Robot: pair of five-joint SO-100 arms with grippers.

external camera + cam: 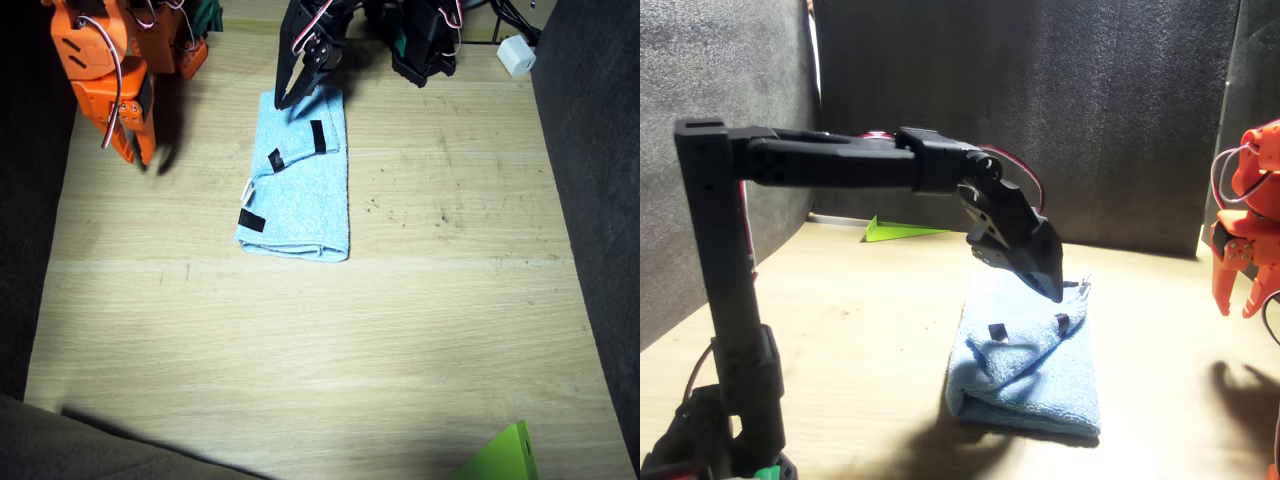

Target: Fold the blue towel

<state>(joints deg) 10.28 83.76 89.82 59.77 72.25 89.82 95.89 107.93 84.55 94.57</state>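
Left gripper [289, 99] is parked right at the far-edge corner of the towel [300, 195], tips in the air well above the cloth; no terry is pinched, though the jaws look nearly closed in the front view [1052, 290]. Right gripper [140, 152] is hung off to the side, well apart from the towel, jaws slightly parted and nothing held. Towel is laid mid-table [300, 380], already doubled into a long narrow strip with a rolled fold at the near end and black tape marks [318, 136] showing on top. So one fold looks done, judged from that. What could go wrong from here: if only the top layer gets caught, the stack would be peeled apart when lifted and the fold undone. If the corner is dragged rather than lifted, the whole strip could be slid or skewed on the smooth wood.
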